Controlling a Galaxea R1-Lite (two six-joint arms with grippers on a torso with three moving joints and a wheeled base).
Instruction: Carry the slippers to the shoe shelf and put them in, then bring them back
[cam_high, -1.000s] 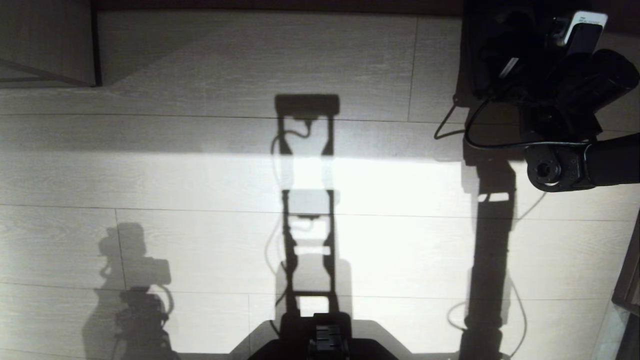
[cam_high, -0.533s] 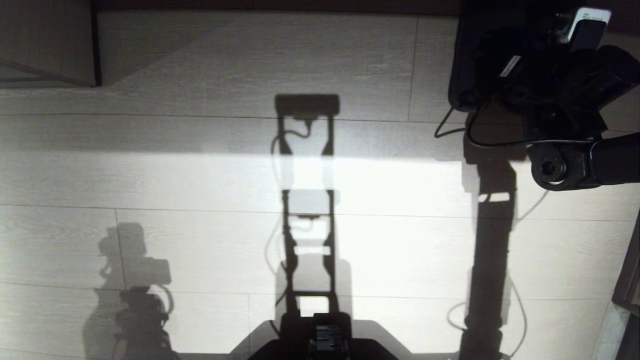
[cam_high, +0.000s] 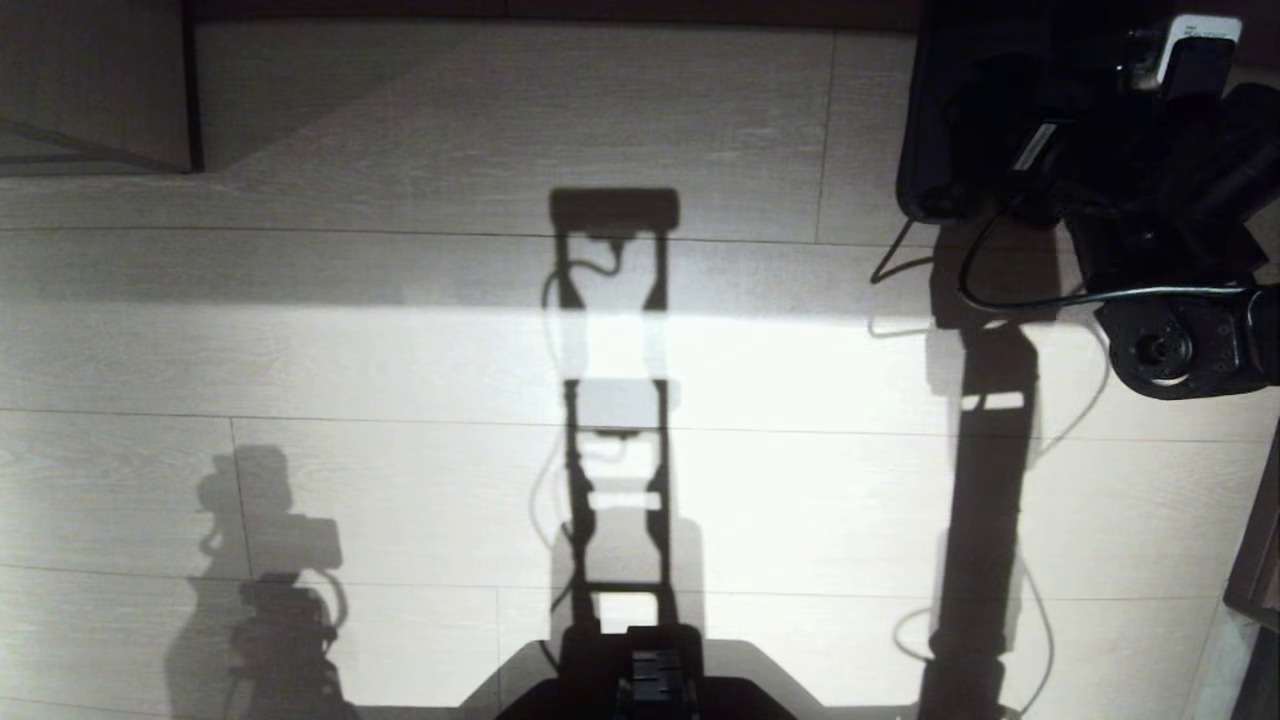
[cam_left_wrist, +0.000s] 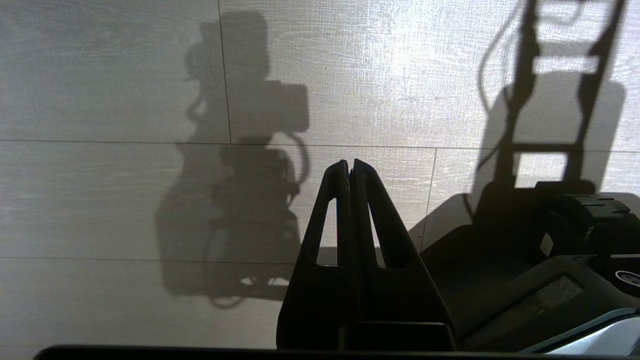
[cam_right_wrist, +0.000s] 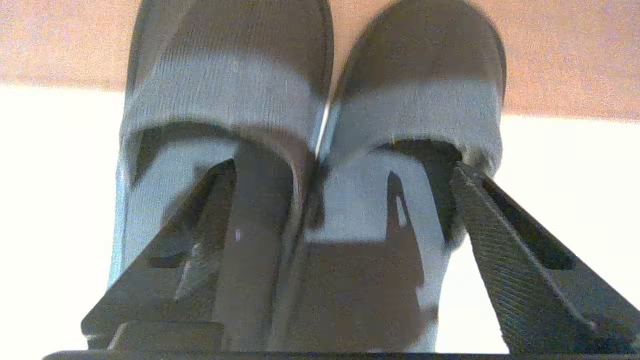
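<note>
Slippers (cam_right_wrist: 310, 150): pair side by side on the floor (cam_high: 400, 380), toes away. Right end effector (cam_right_wrist: 340, 175): fingers spread, straddling the inner heels, gripping nothing. Left end effector (cam_left_wrist: 350, 167): pressed together, parked. Advice: withdraw straight back, clearing both insoles without dragging the pair.

From my head camera the slippers (cam_high: 925, 130) are mostly hidden behind the right arm (cam_high: 1150, 180), a dark mass cut off at the top edge. In the right wrist view their heels run off frame, blurred.
</note>
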